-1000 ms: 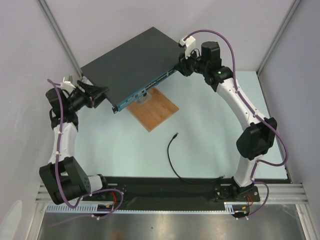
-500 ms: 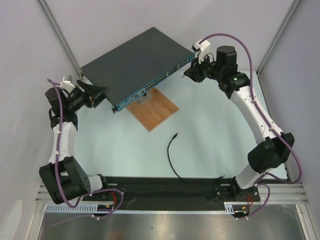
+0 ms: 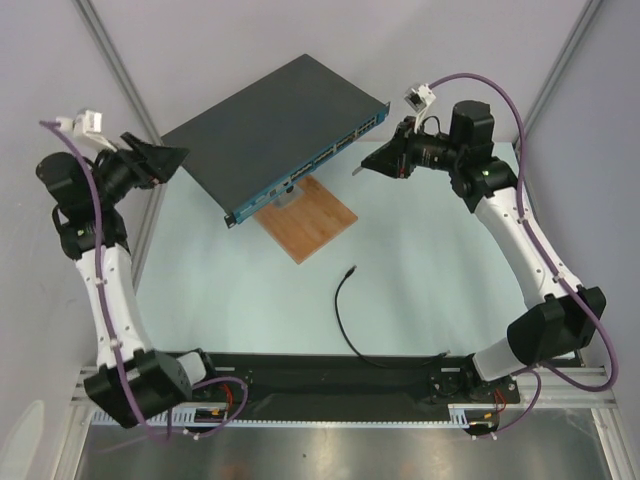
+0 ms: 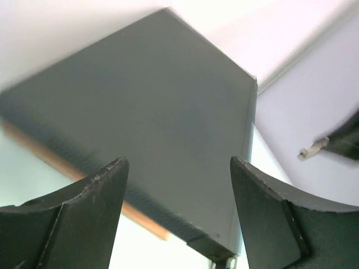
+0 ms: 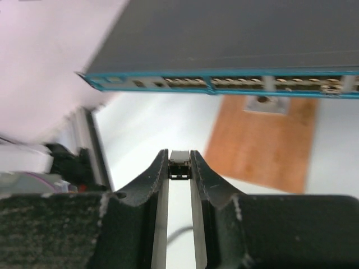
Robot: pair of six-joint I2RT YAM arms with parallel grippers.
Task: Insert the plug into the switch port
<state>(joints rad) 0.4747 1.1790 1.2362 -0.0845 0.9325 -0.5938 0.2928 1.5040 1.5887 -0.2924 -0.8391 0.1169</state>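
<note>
The plug is the short grey metal piece in my right gripper; a thin black cable is lying loose on the table, far from both grippers. The switch is a flat dark-grey box with a teal front strip of ports, also seen in the right wrist view. My right gripper hovers off the strip's right end, shut on the plug. My left gripper is open and empty, raised off the switch's left corner.
A brown wooden board lies partly under the switch's front; it also shows in the right wrist view. A small grey metal block sits on it below the strip. Frame posts and walls stand close behind both arms.
My left gripper has lifted and drawn back left from the switch's corner. My right gripper has moved right and back from the switch's right end, still shut on the grey piece.
</note>
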